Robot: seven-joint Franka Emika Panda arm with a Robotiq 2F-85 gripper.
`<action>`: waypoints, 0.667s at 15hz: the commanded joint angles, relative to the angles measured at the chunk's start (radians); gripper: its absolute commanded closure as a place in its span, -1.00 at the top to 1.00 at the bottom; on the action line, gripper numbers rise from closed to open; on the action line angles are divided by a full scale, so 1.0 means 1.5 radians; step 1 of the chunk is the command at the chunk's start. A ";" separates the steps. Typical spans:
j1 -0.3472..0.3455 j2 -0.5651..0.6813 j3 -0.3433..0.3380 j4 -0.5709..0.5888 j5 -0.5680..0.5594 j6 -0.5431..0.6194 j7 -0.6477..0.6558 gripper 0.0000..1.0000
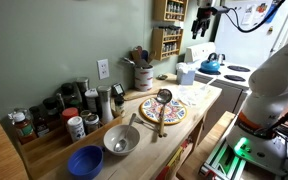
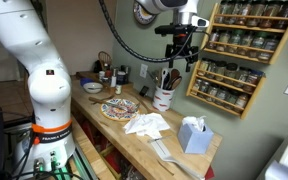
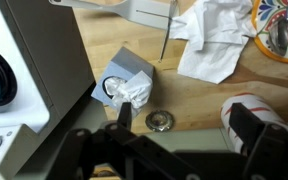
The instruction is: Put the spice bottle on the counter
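The bench (image 1: 206, 97) is pale tan wood. The plate (image 1: 164, 110) carries a bright pattern in red, blue and yellow. One bowl (image 1: 85, 161) and the kettle (image 1: 211, 65) are blue. The tissue box (image 3: 132, 72) is blue-grey, the cloth (image 3: 219, 45) white, the wall (image 1: 64, 40) grey-green, the arm (image 2: 44, 80) white.

A: Sage-green wall (image 1: 54, 40) along the back edge of the counter (image 1: 199, 98), evenly lit.
B: White outlet (image 1: 103, 68) on it, mid-edge. Wooden rack (image 2: 239, 50) is mounted above the far corner, with a white stove (image 1: 232, 72) just past that end.
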 commanded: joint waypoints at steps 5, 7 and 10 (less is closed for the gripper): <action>-0.010 0.122 -0.093 0.143 0.243 -0.002 0.014 1.00; -0.020 0.146 -0.106 0.170 0.300 -0.013 0.031 1.00; -0.037 0.176 -0.105 0.202 0.355 -0.015 0.104 1.00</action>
